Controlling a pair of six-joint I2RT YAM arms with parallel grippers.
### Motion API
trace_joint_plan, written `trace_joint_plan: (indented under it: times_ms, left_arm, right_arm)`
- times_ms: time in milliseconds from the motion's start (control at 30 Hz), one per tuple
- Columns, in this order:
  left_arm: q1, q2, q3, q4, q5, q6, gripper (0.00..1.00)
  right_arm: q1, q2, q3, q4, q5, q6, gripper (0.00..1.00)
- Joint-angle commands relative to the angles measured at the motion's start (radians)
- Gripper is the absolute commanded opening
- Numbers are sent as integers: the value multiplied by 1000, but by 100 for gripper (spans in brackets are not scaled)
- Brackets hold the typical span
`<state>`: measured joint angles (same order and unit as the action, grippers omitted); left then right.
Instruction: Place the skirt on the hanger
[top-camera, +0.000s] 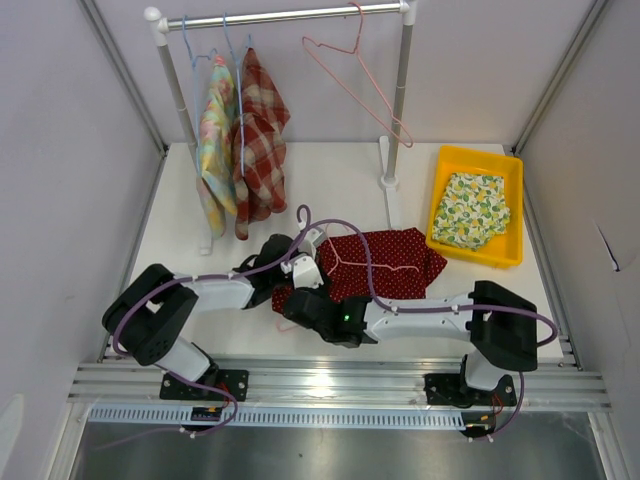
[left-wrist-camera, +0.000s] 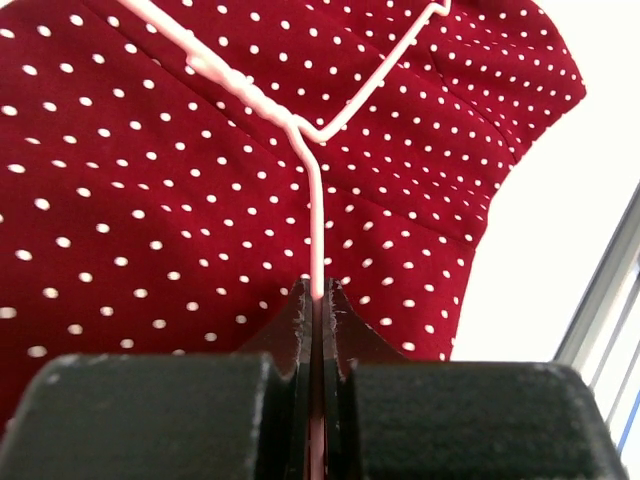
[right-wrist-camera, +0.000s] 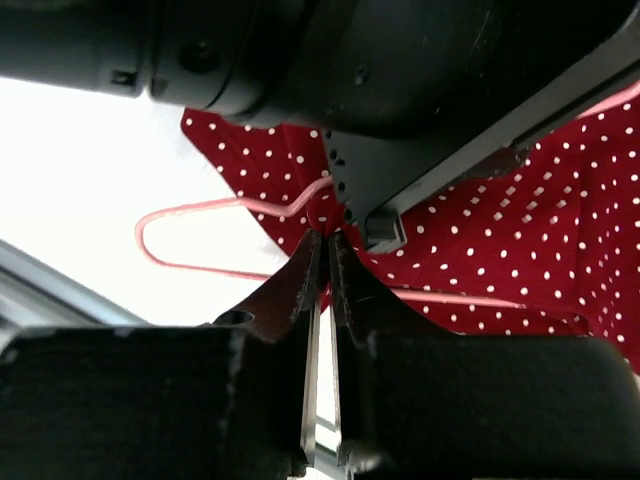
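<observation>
Grips the wire of the pink hanger (left-wrist-camera: 315, 200) tight in the left claw (left-wrist-camera: 318, 296), atop the red skirt (top-camera: 410, 250) spread on the desk (top-camera: 330, 180). Nips the skirt's edge in the narrowed right claw (right-wrist-camera: 322, 240). Calls next, likely, for lifting that edge and slipping the hanger inside.

My left arm (top-camera: 215, 292) lies low and reaches right, and my right arm (top-camera: 420, 318) lies low and reaches left, so the two wrists meet close together. My left fingers (left-wrist-camera: 288, 330) are pinched tight on the hanger (left-wrist-camera: 313, 220) wire. My right fingers (right-wrist-camera: 290, 290) are pressed together at the tips, on what I cannot tell.
</observation>
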<state>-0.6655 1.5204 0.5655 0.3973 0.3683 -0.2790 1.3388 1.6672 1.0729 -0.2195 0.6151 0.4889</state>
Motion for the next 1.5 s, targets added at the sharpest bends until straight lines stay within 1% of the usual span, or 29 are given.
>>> trace_joint_plan:
  times_ms: [0, 133, 233, 333, 367, 433, 567, 767, 933, 967, 1100, 1233, 1467]
  left_arm:
    - [-16, -37, 57, -20, -80, 20, 0]
    - [-16, -25, 93, -67, -94, 61, 0]
    - [-16, -25, 100, -78, -75, 72, 0]
    - [-17, -22, 105, -95, -89, 78, 0]
    - [-17, -20, 109, -101, -98, 83, 0]
    - [-17, -19, 119, -116, -117, 93, 0]
    - [-17, -16, 143, -159, -147, 124, 0]
    - [-16, -31, 168, -176, -187, 120, 0]
    - [-17, -40, 185, -198, -245, 115, 0]
    - [-16, -45, 185, -198, -253, 116, 0]
    - [-16, -65, 182, -202, -296, 115, 0]
    - [-16, -77, 185, -212, -336, 124, 0]
    - [-16, -80, 201, -224, -364, 129, 0]
  right_arm:
    - [22, -73, 68, -20, -2, -1, 7]
    - [43, -116, 67, -79, -5, 23, 8]
    - [36, -164, 71, -118, -17, 20, 9]
    - [16, -198, 88, -135, -47, 11, 10]
    - [10, -201, 94, -147, -90, 1, 10]
    - [-1, -196, 122, -181, -126, -4, 10]
    - [7, -178, 160, -234, -141, -12, 10]
    - [23, -167, 179, -290, -181, -6, 9]
    - [66, -196, 107, -331, -186, 56, 10]
    - [80, -213, 64, -330, -189, 68, 10]
    - [108, -270, -48, -270, -224, 123, 10]
    - [135, -305, -100, -258, -248, 171, 11]
    - [189, -337, -145, -245, -281, 183, 11]
